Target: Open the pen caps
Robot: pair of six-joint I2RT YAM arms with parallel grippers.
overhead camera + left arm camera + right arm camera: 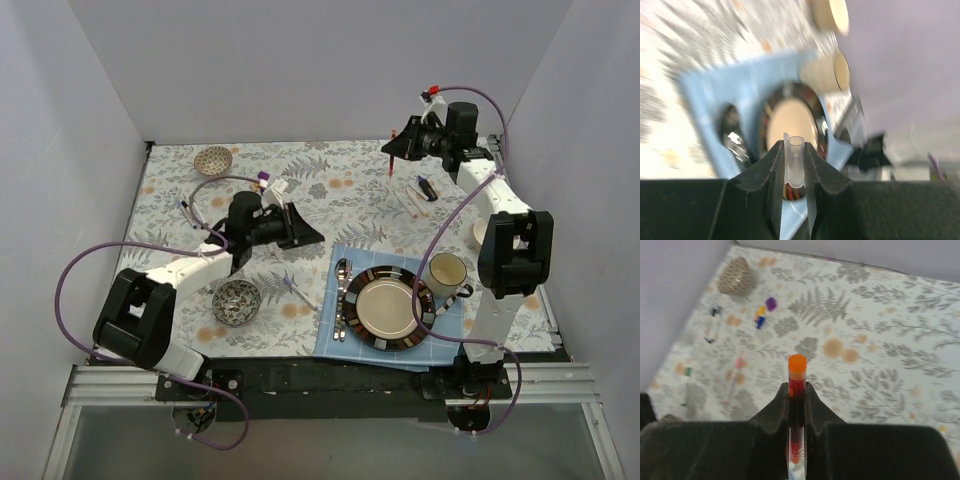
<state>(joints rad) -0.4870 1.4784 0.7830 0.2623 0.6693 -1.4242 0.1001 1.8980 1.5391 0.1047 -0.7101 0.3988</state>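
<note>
My left gripper (pixel 305 228) (pixel 796 149) is shut on a clear pen cap (pixel 796 160), which stands upright between the fingertips above the cloth. My right gripper (pixel 396 150) (pixel 797 388), raised at the back right, is shut on a red pen (pixel 797 390) (pixel 392 166) whose orange end pokes past the fingertips. Loose caps, one purple (pixel 771 303) and a yellow and blue pair (pixel 760 317), lie on the fern-print cloth. Three white pens (pixel 714 325) (pixel 732 380) (pixel 686 385) lie to the left. Other pens (pixel 415 200) rest under the right arm.
A blue placemat (pixel 335 335) carries a striped plate (pixel 362 280), cutlery (pixel 342 295) and a cup (pixel 447 272). A patterned bowl (pixel 237 300) sits by the left arm and another (pixel 213 160) at the back left. One pen (pixel 298 290) lies beside the placemat. White walls enclose three sides.
</note>
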